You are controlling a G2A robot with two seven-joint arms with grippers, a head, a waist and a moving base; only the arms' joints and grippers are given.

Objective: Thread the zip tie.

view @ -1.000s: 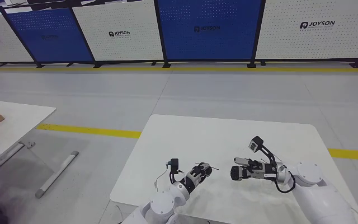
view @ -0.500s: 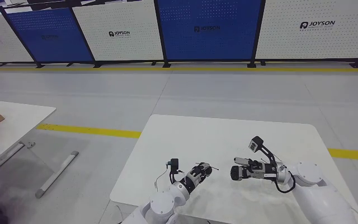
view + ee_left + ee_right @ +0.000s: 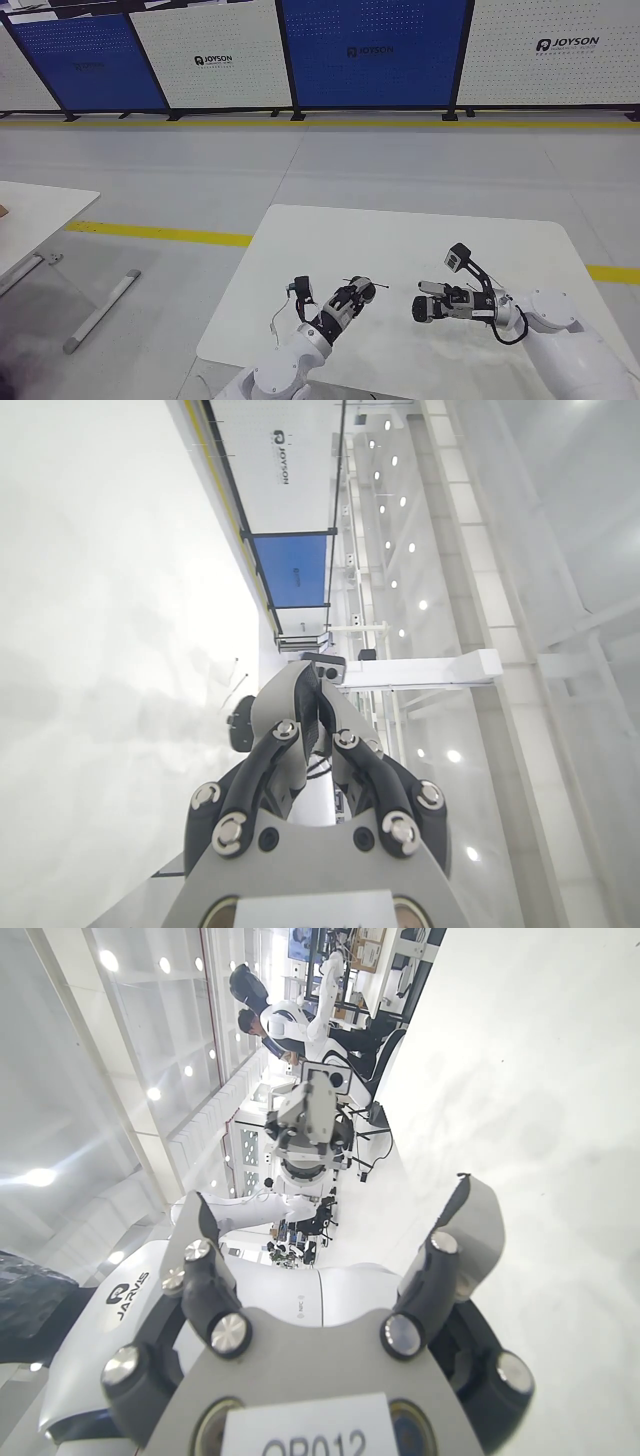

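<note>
Left tool [image 3: 316, 695] pads pressed together, seemingly clamped on zip tie [image 3: 378, 285]; thin black strap juts toward right tool [image 3: 332, 1188], likely held above white surface [image 3: 400, 240] to present tip. Right tool jaws apart, facing it, near, not touching, probably ready to take end

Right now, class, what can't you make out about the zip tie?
Top view: zip tie in the left tool, too thin to tell head from tail.
Left wrist view: shut fingers hide the pinched stretch.
Right wrist view: beyond the open right tool, the tie is too small to trace.
</note>
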